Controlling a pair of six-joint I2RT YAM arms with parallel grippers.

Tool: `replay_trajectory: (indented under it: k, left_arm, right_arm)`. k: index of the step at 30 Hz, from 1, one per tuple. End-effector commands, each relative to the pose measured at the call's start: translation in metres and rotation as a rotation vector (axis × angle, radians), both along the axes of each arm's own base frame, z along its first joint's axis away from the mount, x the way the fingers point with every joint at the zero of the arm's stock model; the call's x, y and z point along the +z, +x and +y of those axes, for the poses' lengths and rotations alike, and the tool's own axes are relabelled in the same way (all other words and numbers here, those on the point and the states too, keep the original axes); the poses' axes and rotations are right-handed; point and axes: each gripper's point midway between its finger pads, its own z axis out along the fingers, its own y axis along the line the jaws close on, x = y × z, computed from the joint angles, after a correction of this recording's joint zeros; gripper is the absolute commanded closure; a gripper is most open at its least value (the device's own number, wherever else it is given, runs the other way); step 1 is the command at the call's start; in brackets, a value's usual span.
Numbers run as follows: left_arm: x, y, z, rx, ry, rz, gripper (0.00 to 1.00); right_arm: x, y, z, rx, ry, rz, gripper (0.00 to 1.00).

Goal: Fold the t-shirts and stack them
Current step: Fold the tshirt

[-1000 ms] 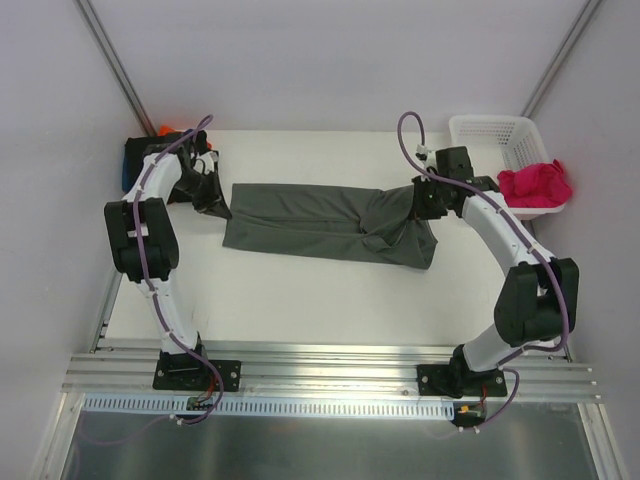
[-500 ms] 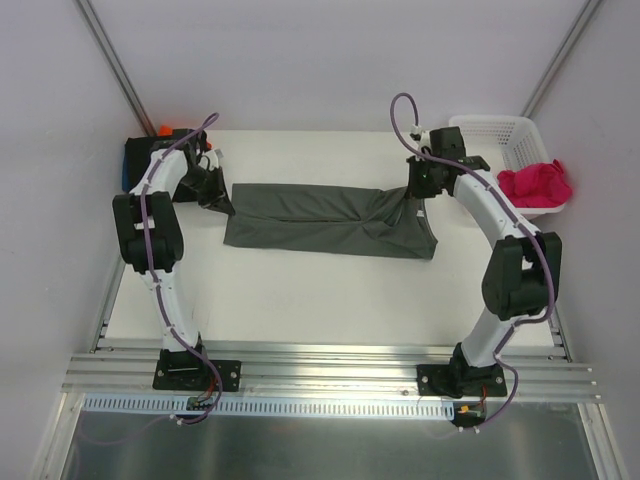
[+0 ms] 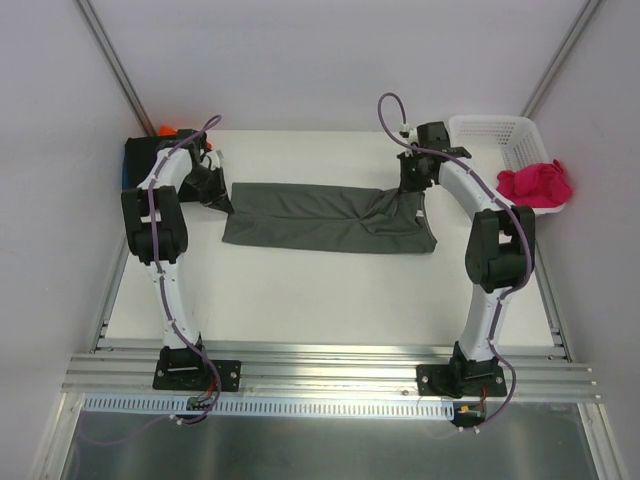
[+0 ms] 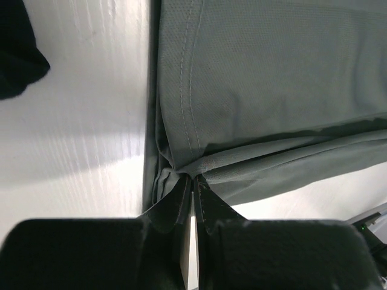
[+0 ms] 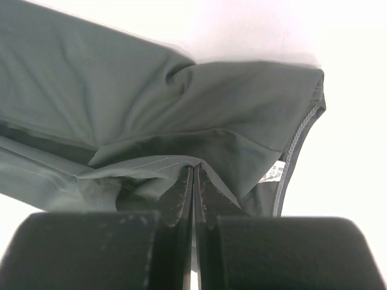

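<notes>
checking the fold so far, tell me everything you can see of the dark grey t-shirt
The dark grey t-shirt is soft knit cloth with stitched hems and a white label near its right end. It lies folded into a long band across the table, wrinkled at the right. The left fingers and right fingers pinch its ends.

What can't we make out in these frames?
Top view: pile in far-left corner, mostly covered by the left arm; shirt count unclear.
Top view: whatever lies under the pink t-shirt in the basket, hidden.
Right wrist: label on the grey t-shirt, print too small.
Left wrist: dark cloth, cut off by the edge.
</notes>
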Motion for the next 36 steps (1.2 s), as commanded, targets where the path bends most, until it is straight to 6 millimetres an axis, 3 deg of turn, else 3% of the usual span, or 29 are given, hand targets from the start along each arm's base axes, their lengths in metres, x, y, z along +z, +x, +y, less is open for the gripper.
replay_trajectory:
  k: [1,16,17,18,19,20,21,22,24,26,27,29,30,34,36]
  left_arm:
    - [0.002,0.014,0.007,0.022,0.04,-0.027,1.0]
    - [-0.01,0.028,0.011,0.041,0.063,-0.03,1.0]
    - [-0.008,0.029,0.011,0.042,0.063,-0.036,0.96]
    - [-0.007,0.031,0.012,0.046,0.071,-0.039,0.83]
    - [-0.007,0.032,0.014,0.05,0.089,-0.043,0.44]
    - [-0.005,0.032,0.015,0.052,0.098,-0.048,0.28]
    - [-0.001,0.032,0.015,0.05,0.1,-0.056,0.13]
    - [0.004,0.032,0.014,0.047,0.097,-0.067,0.04]
    - [0.022,0.031,0.013,0.043,0.091,-0.102,0.01]
    - [0.046,0.027,0.009,0.043,0.068,-0.145,0.01]
    - [0.047,0.02,0.006,0.045,0.059,-0.134,0.01]
    - [0.064,0.01,-0.002,0.048,0.017,-0.148,0.01]
    - [0.06,-0.001,-0.005,0.049,0.002,-0.121,0.01]
    - [0.064,-0.018,-0.018,0.04,-0.055,-0.101,0.01]
    - [0.062,-0.02,-0.022,0.03,-0.057,-0.095,0.01]
  right_arm:
    - [0.01,0.02,0.004,0.017,-0.02,-0.061,1.0]
    - [-0.004,0.039,0.023,0.045,-0.04,-0.07,1.0]
    - [-0.005,0.039,0.024,0.046,-0.044,-0.071,1.0]
    - [-0.004,0.039,0.025,0.045,-0.048,-0.075,0.99]
    - [-0.005,0.039,0.024,0.044,-0.056,-0.072,0.95]
    - [-0.006,0.039,0.021,0.031,-0.076,-0.076,0.87]
    - [-0.002,0.038,0.02,0.025,-0.087,-0.085,0.64]
    - [0.001,0.038,0.017,0.012,-0.097,-0.092,0.54]
    - [0.016,0.035,0.012,-0.004,-0.109,-0.119,0.39]
    - [0.024,0.029,0.003,-0.033,-0.132,-0.131,0.37]
    - [0.041,0.026,0.002,-0.041,-0.121,-0.16,0.37]
    - [0.045,0.014,0.002,-0.045,-0.106,-0.151,0.36]
    - [0.057,0.009,0.003,-0.043,-0.093,-0.169,0.36]
    - [0.057,-0.02,0.021,0.002,-0.017,-0.122,0.39]
    - [0.044,-0.037,0.033,0.022,0.036,-0.057,0.39]
